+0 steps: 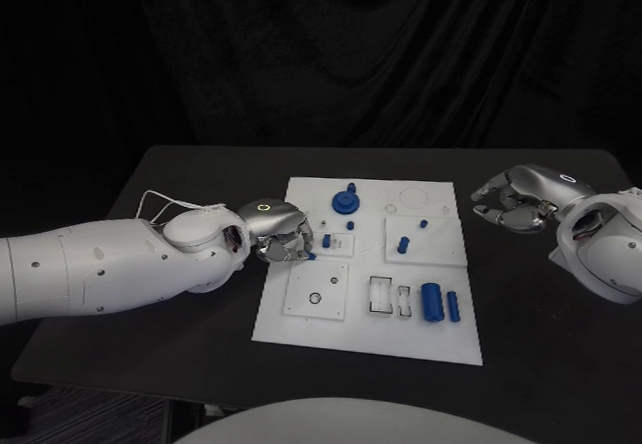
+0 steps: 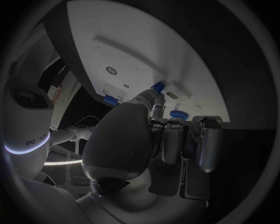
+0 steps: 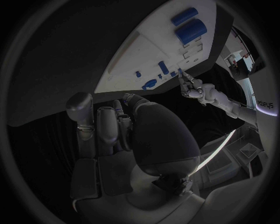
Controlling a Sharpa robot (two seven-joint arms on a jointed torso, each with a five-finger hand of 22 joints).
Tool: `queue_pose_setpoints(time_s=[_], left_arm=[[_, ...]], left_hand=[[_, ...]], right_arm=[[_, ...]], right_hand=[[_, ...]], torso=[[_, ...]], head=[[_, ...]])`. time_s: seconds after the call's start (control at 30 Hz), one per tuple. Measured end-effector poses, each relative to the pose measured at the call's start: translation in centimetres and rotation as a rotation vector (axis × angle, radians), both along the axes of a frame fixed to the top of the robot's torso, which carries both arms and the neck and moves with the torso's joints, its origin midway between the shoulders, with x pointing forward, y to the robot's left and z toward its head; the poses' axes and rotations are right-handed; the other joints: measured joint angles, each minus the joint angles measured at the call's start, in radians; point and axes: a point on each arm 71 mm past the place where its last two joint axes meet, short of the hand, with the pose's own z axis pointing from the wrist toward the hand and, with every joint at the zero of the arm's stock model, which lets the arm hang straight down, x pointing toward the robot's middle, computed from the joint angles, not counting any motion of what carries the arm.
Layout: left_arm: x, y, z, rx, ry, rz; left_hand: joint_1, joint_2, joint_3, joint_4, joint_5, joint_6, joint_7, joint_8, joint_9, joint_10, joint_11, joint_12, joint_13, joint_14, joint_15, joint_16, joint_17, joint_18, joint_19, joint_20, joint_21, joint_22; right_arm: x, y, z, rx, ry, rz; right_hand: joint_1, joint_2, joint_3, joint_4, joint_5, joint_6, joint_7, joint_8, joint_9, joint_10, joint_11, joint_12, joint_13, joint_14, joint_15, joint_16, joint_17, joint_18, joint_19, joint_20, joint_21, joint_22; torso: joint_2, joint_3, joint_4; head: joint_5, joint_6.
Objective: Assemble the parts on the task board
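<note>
The white task board (image 1: 295, 321) lies in the middle of the black table. My left hand (image 1: 277, 235) is at the board's left edge and pinches a small blue peg (image 1: 327, 240) over a square plate there. In the left wrist view two fingertips (image 2: 153, 99) meet on that peg (image 2: 157, 87), and the other fingers are curled in. My right hand (image 1: 513, 200) hovers off the board's far right corner, fingers curled with nothing in them. A blue gear (image 1: 345, 199), a slim blue peg (image 1: 402, 244) and two blue cylinders (image 1: 433, 301) sit on the board.
Bare black table surrounds the board on every side. The table's near edge runs close below the board. The right wrist view shows the left hand (image 3: 198, 91) at the board's (image 3: 125, 51) edge.
</note>
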Motion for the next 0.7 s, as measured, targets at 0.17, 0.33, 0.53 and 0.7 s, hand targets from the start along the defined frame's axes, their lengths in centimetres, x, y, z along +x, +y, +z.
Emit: queue_pose_setpoints(time_s=[0.17, 0.33, 0.53, 0.7], left_arm=[[0.08, -0.13, 0.0, -0.002, -0.003, -0.004], [0.1, -0.13, -0.01, -0.001, -0.002, -0.006], [0.08, 0.0, -0.01, 0.001, 0.0, -0.01], [-0.12, 0.61, 0.0, -0.004, -0.005, -0.013]], left_hand=[[0.003, 0.003, -0.004, -0.007, 0.009, 0.009, -0.006, 0.013, 0.016, 0.0, 0.0, 0.0, 0.0, 0.002, -0.005, 0.0, 0.0, 0.0, 0.003, -0.003, 0.0, 0.0], [0.004, 0.004, -0.007, -0.009, 0.012, 0.009, -0.006, 0.013, 0.021, 0.0, 0.0, 0.0, 0.0, 0.002, -0.005, 0.0, 0.0, 0.0, -0.001, -0.007, 0.0, 0.0], [0.004, 0.004, -0.008, -0.016, 0.022, 0.023, -0.009, 0.021, 0.024, 0.0, 0.0, 0.0, 0.0, 0.002, -0.005, 0.0, 0.0, 0.0, -0.001, -0.007, 0.0, 0.0], [0.002, 0.006, -0.008, -0.016, 0.029, 0.023, -0.009, 0.021, 0.034, 0.0, 0.0, 0.0, 0.0, 0.002, -0.005, 0.0, 0.0, 0.0, -0.001, -0.007, 0.0, 0.0]], right_arm=[[-0.01, 0.0, -0.03, 0.003, 0.003, -0.002], [-0.02, -0.03, -0.05, 0.006, 0.006, -0.004], [-0.02, -0.04, -0.07, 0.007, 0.007, -0.004], [-0.03, -0.04, -0.07, 0.008, 0.008, -0.004]], right_hand=[[0.0, 0.0, 0.0, 0.0, 0.0, 0.0, 0.0, 0.0, 0.0, 0.0, 0.0, 0.0, 0.0, 0.0, 0.0, 0.0, 0.0, 0.0, 0.0, 0.0, 0.0, 0.0], [0.0, 0.0, 0.0, 0.0, 0.0, 0.0, 0.0, 0.0, 0.0, 0.0, 0.0, 0.0, 0.0, 0.0, 0.0, 0.0, 0.0, 0.0, 0.0, 0.0, 0.0, 0.0], [0.0, 0.0, 0.0, 0.0, 0.0, 0.0, 0.0, 0.0, 0.0, 0.0, 0.0, -0.001, 0.0, 0.0, 0.0, 0.0, 0.0, 0.0, 0.0, 0.0, 0.0, 0.0], [0.0, 0.0, 0.0, 0.0, 0.0, 0.0, 0.0, 0.0, 0.0, 0.0, 0.0, -0.004, 0.0, 0.0, 0.0, 0.0, 0.0, 0.0, 0.0, 0.0, 0.0, 0.0]], torso=[[0.0, -0.0001, 0.0001], [0.0, -0.0001, 0.0], [0.0, 0.0, 0.0001], [-0.001, 0.0, 0.0]], head=[[0.001, 0.0], [0.001, 0.0], [0.003, 0.0], [0.004, 0.0]])
